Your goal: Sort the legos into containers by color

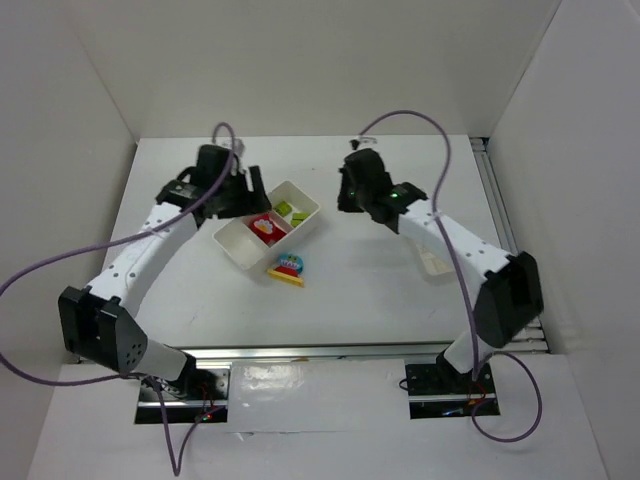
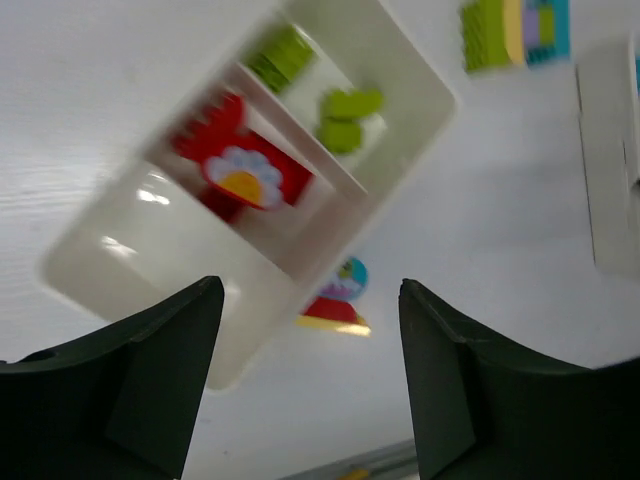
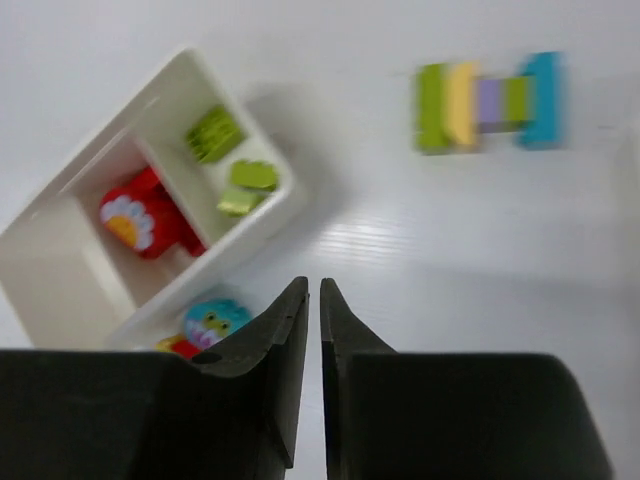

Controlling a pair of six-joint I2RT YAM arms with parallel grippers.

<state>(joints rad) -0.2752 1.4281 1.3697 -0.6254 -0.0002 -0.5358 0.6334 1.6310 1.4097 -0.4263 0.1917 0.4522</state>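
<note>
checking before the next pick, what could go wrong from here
1. The striped stack joins green, yellow, purple and cyan bricks; dropped whole, it would land mis-sorted.
2. The cyan, red and yellow stack sits close beside the tray; a finger reaching for it might nudge the tray.
3. The right gripper is shut and must open first.

No readable text or numbers, only pictures, white flower on red brick (image 3: 140,222) inside white tray (image 3: 45,265), face on cyan brick (image 3: 213,320) just outside the tray.
</note>
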